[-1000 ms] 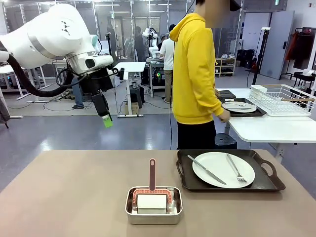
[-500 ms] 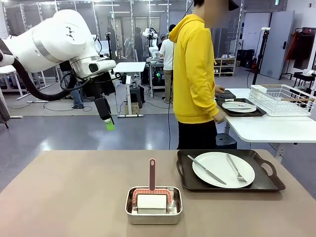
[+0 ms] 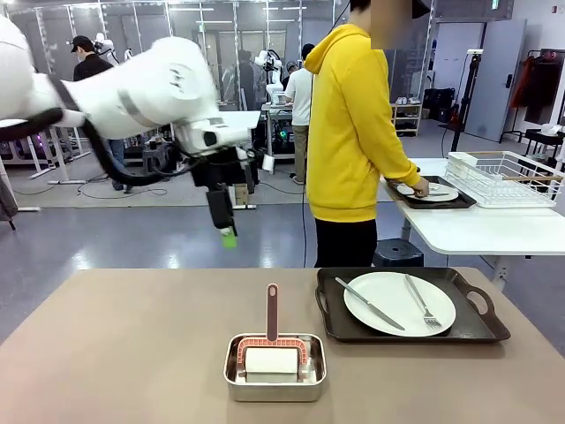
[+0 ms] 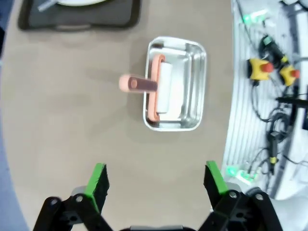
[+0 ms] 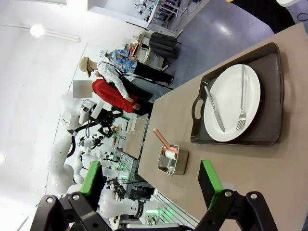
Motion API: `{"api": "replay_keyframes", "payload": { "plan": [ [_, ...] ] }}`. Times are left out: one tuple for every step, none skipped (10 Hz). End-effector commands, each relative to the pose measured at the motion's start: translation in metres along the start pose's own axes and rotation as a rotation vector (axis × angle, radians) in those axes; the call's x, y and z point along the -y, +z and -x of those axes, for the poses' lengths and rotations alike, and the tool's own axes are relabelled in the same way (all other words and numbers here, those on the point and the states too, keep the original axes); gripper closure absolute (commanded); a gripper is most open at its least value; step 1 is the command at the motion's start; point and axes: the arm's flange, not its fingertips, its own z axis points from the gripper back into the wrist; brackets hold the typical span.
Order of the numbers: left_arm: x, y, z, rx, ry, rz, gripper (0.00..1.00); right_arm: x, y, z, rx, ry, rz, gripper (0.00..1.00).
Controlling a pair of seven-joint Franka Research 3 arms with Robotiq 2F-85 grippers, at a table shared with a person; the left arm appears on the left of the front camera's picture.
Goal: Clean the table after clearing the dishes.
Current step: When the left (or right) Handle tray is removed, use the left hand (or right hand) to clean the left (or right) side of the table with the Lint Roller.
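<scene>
Tan worktop (image 3: pixel 132 353) holds one tray (image 3: pixel 477 331) with plate (image 3: pixel 399 303), knife (image 3: pixel 369 303), fork (image 3: pixel 422 302) — second plate (image 3: pixel 444 193) is on the smaller white worktop (image 3: pixel 477 231), partly hidden by the person's hand (image 3: pixel 422 186). Left hand (image 3: pixel 228 231) and right hand (image 5: pixel 150 177) both released — left one above the tan top.

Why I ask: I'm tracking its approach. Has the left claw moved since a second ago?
Yes. The left claw has shifted rightward in the front view and slightly down, ending nearer the steel pan, which has stayed put.
</scene>
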Motion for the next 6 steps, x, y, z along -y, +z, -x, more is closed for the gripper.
{"api": "replay_keyframes", "payload": {
  "plan": [
    [-0.028,-0.004,-0.027,-0.088,-0.04,0.037,0.0,-0.003,0.002,0.002,0.003,0.004,-0.007,0.0],
    [-0.038,-0.011,-0.039,-0.125,-0.042,0.066,0.0,-0.003,0.002,0.002,0.003,0.004,-0.007,0.0],
    [-0.045,-0.019,-0.053,-0.165,-0.053,0.079,0.0,-0.003,0.002,0.002,0.003,0.004,-0.007,0.0],
    [-0.052,-0.028,-0.063,-0.195,-0.065,0.091,0.0,-0.003,0.002,0.002,0.003,0.004,-0.007,0.0],
    [-0.059,-0.036,-0.07,-0.212,-0.069,0.112,0.0,-0.003,0.002,0.002,0.003,0.004,-0.007,0.0],
    [-0.063,-0.044,-0.072,-0.196,-0.081,0.12,0.0,-0.003,0.002,0.002,0.003,0.004,-0.007,0.0]
  ]
}}
